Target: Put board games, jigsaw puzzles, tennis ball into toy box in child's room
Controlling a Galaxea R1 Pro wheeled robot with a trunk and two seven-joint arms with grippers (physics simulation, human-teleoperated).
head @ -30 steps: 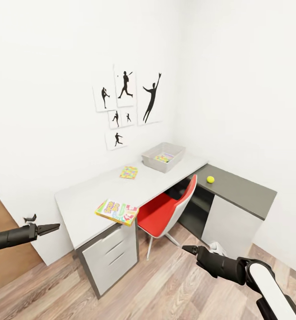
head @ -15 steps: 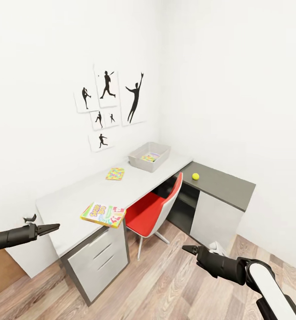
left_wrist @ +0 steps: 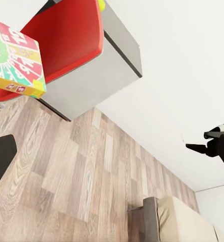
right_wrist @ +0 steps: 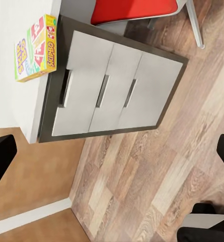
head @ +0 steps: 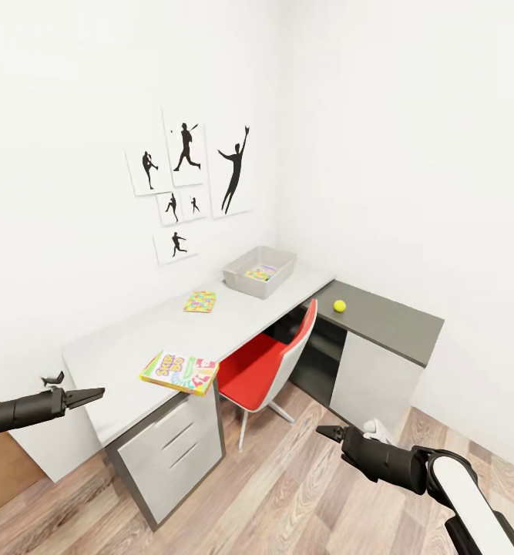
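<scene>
While both grippers' states stay unclear, one board game (head: 181, 372), one puzzle (head: 201, 301) and one ball (head: 339, 306) show.

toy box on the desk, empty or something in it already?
Not empty. The toy box holds one flat, colourful item lying on its floor; the head view is too small to tell whether it is a puzzle or a game.

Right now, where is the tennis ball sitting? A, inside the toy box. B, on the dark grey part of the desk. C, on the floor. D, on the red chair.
B: the tennis ball rests on the dark grey desk section, right of the toy box.
</scene>
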